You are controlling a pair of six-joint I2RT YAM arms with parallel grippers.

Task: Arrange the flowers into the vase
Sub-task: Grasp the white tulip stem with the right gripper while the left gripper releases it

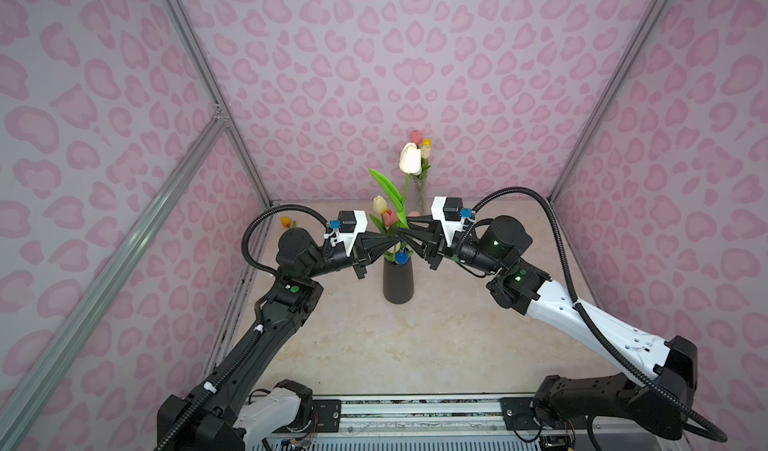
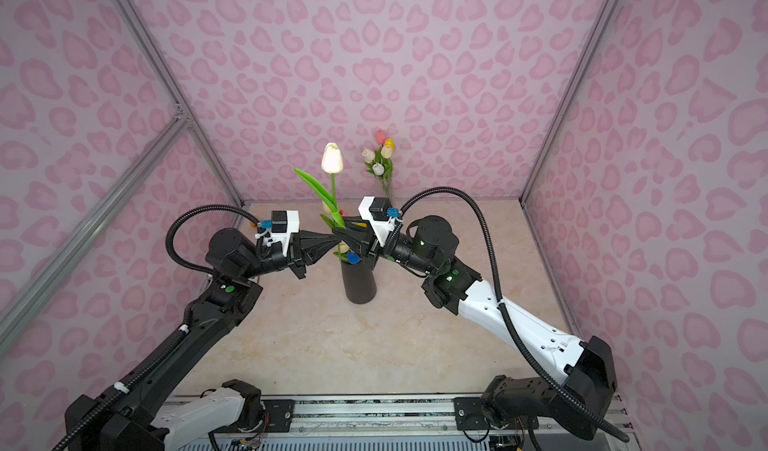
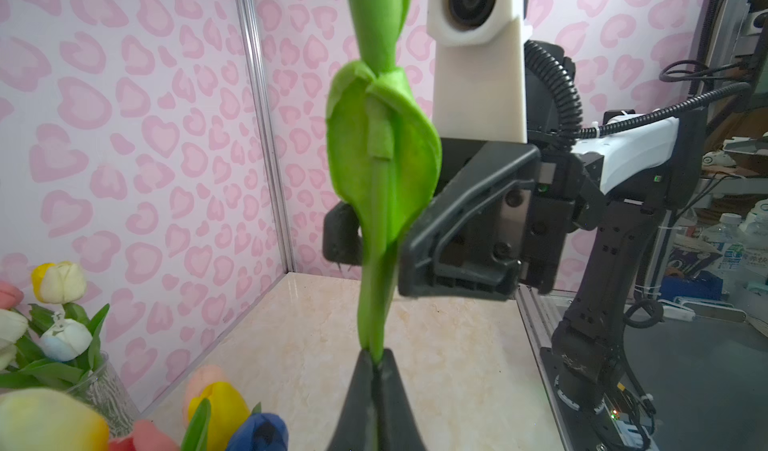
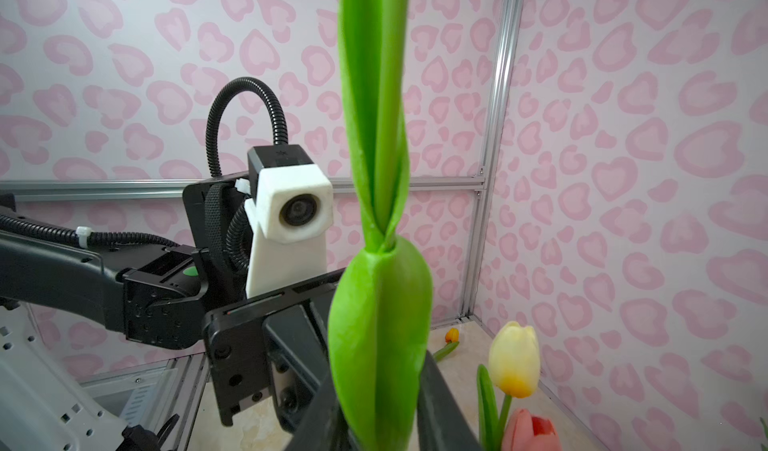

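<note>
A white tulip (image 1: 410, 158) (image 2: 332, 158) stands upright above the black vase (image 1: 398, 280) (image 2: 358, 282), which holds cream, pink and blue flowers (image 1: 390, 217). My left gripper (image 1: 395, 240) (image 3: 376, 361) is shut on the tulip's green stem well above the vase mouth. From the other side my right gripper (image 1: 405, 226) (image 4: 378, 420) straddles the folded leaf (image 4: 378, 345) slightly higher. Its fingers (image 4: 440, 407) are closing around the leaf. The stem's lower end is hidden among the vase's flowers.
A clear glass vase (image 1: 419, 195) (image 2: 386, 187) with several tulips stands against the back wall. An orange tulip (image 1: 286, 221) (image 4: 451, 335) lies on the table at the back left corner. Pink patterned walls close in three sides.
</note>
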